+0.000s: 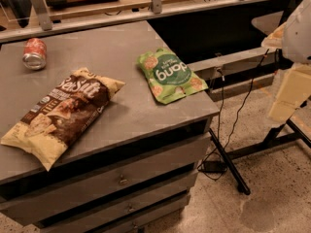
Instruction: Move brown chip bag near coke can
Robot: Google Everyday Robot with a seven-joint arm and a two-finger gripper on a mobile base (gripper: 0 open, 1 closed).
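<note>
The brown chip bag point(63, 114) lies flat on the grey cabinet top point(112, 47), at its front left, with white "Sea Salt" lettering facing up. The coke can point(35, 53) lies on its side at the far left of the top, silver end toward me, a short gap behind the bag. My gripper point(287, 97) hangs at the right edge of the view, off the cabinet and over the floor, well to the right of both things and holding nothing that I can see.
A smaller green bag point(170, 75) lies near the cabinet's right edge. Drawers point(121, 178) face front below the top. A rail point(155, 6) runs behind the cabinet. Black cables and a table leg point(228, 164) cross the speckled floor at right.
</note>
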